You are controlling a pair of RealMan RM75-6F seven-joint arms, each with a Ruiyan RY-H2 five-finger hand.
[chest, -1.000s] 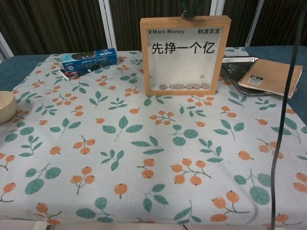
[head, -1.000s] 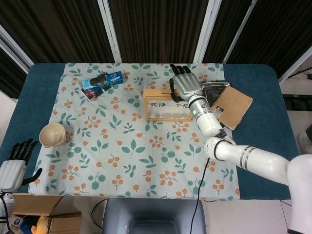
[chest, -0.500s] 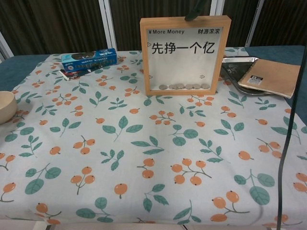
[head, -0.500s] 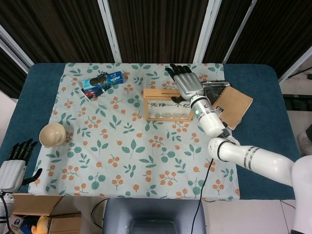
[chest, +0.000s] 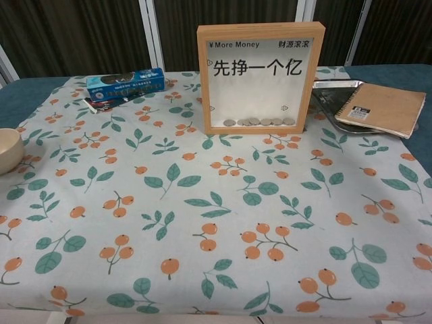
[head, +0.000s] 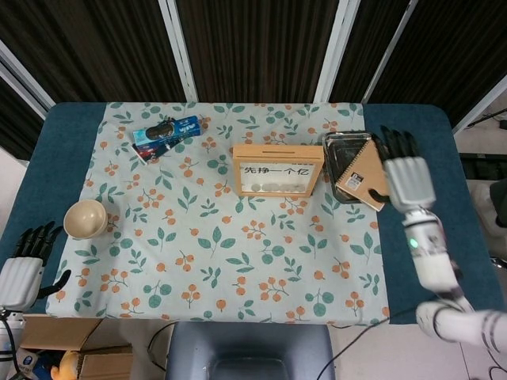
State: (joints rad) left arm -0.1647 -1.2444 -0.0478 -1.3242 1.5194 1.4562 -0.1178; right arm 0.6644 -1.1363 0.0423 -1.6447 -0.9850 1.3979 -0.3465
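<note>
Right hand hovers empty, fingers spread, by the brown notebook at its nine o'clock on a metal tray; left hand idles open over the table's edge near the bowl.

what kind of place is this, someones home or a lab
Most likely a lab or test room set up to look homely. A floral tablecloth covers a blue table against dark curtains, with staged props such as the wooden coin frame, and cardboard boxes on the floor.

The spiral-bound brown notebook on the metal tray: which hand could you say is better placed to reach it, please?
Probably the right hand: it hovers open beside the spiral-bound brown notebook, while the left hand sits over the table's left edge.
</note>
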